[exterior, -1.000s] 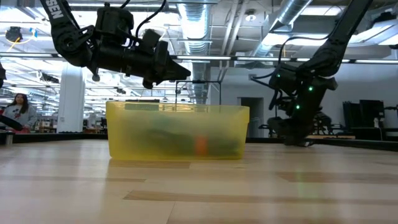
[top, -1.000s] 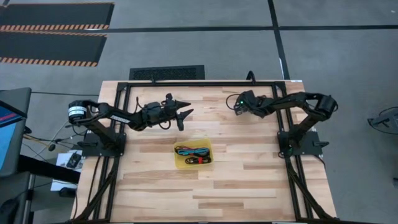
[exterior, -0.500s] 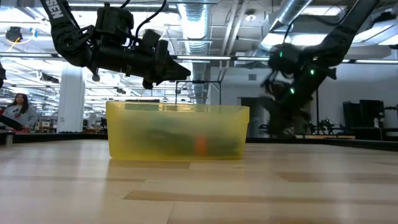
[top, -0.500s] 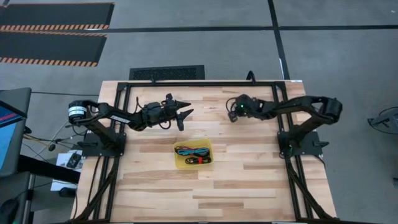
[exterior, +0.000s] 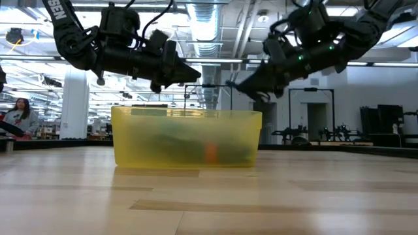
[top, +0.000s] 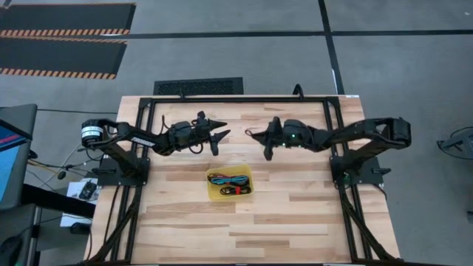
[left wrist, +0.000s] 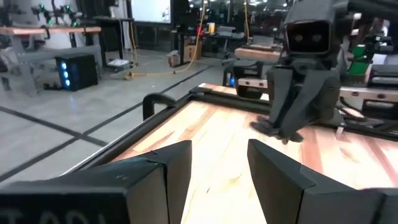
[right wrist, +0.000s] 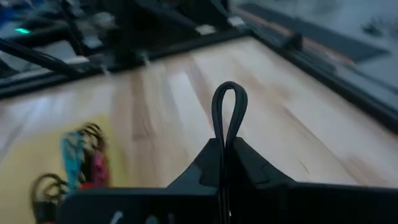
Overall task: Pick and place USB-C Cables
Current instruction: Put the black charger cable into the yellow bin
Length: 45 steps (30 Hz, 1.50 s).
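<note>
The yellow tray (top: 230, 183) sat near the middle of the bench (top: 295, 214), and from where I stood it already held several USB-C cables (top: 228, 180): teal, maroon and black-and-red bundles lay tangled together on its floor. The right pincer (top: 260, 139) hung above the bench, up and to the right of the tray, its fingers pinched tight on a dark cable loop (right wrist: 229, 115) that stuck out past the tips. The loop was well clear of the tray, not yet over it.

The left pincer (top: 219, 135) waited off the tray's far left corner, fingers spread apart and holding nothing.

The grip looked thin to me: only a short length of cable sat between the fingers, so a quick swing toward the tray could let it slip out and drop on bare wood. If the release came too soon, the bundle could catch the tray's rim and fall outside. The two arms also stood fairly near each other above the tray, so a wide sweep might bring them together.
</note>
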Tool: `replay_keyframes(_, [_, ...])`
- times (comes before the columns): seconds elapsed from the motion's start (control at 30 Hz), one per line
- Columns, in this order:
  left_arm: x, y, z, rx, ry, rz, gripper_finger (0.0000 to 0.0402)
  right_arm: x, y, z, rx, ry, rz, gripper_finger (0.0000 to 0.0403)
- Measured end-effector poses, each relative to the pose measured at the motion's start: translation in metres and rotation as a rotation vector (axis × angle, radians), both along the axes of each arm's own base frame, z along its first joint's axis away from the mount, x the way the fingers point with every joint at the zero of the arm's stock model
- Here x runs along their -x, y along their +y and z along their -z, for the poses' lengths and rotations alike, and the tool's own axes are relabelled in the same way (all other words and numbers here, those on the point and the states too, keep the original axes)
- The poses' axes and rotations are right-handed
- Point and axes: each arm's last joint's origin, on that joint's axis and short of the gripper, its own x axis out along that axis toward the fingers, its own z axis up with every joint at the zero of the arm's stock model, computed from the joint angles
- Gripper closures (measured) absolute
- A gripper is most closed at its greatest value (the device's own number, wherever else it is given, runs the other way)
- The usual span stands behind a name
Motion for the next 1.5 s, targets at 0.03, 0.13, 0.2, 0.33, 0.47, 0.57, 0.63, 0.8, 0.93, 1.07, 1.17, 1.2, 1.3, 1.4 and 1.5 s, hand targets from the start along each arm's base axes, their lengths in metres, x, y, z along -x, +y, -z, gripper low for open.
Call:
replay_keyframes(0.03, [0.000,-0.001,-0.001,-0.008,-0.007,0.004,0.0255,-0.001,0.003,-0.002,0.014,-0.022,-0.019,0.0376])
replay_keyframes(0.13, [-0.001,-0.004,-0.005,-0.041,-0.039,0.021,0.0255,-0.004,0.009,-0.008,0.051,-0.080,-0.059,0.0381])
replay_keyframes(0.2, [-0.002,-0.006,-0.008,-0.070,-0.063,0.051,0.0255,-0.006,0.013,-0.011,0.073,-0.102,-0.090,0.0382])
replay_keyframes(0.33, [-0.004,-0.009,-0.012,-0.097,-0.081,0.103,0.0255,-0.008,0.021,-0.014,0.129,-0.128,-0.128,0.0379])
replay_keyframes(0.47, [-0.007,-0.013,-0.015,-0.122,-0.084,0.136,0.0247,-0.009,0.027,-0.015,0.185,-0.127,-0.157,0.0378])
replay_keyframes(0.57, [-0.012,-0.017,-0.021,-0.142,-0.106,0.199,0.0230,-0.009,0.031,-0.016,0.210,-0.130,-0.176,0.0381])
replay_keyframes(0.63, [-0.018,-0.020,-0.025,-0.143,-0.112,0.232,0.0214,-0.010,0.033,-0.017,0.215,-0.138,-0.181,0.0381])
replay_keyframes(0.8, [-0.041,-0.023,-0.026,-0.044,-0.075,0.271,0.0174,-0.010,0.037,-0.018,0.278,-0.131,-0.183,0.0379])
replay_keyframes(0.93, [-0.053,-0.021,-0.029,0.060,-0.023,0.265,0.0159,-0.011,0.043,-0.016,0.357,-0.090,-0.138,0.0379])
replay_keyframes(1.07, [-0.058,-0.020,-0.034,0.108,-0.017,0.261,0.0170,-0.011,0.051,-0.014,0.426,-0.048,-0.115,0.0379])
replay_keyframes(1.17, [-0.059,-0.020,-0.035,0.130,-0.020,0.259,0.0208,-0.011,0.054,-0.014,0.460,-0.032,-0.095,0.0379])
replay_keyframes(1.2, [-0.059,-0.020,-0.034,0.140,-0.010,0.258,0.0226,-0.011,0.056,-0.014,0.468,-0.027,-0.085,0.0379])
replay_keyframes(1.3, [-0.058,-0.020,-0.031,0.159,0.018,0.256,0.0291,-0.010,0.058,-0.014,0.485,-0.016,-0.076,0.0379])
replay_keyframes(1.4, [-0.058,-0.020,-0.028,0.158,0.049,0.262,0.0364,-0.010,0.059,-0.013,0.497,-0.005,-0.071,0.0379])
replay_keyframes(1.5, [-0.058,-0.021,-0.028,0.149,0.056,0.271,0.0389,-0.010,0.059,-0.013,0.500,-0.002,-0.073,0.0377])
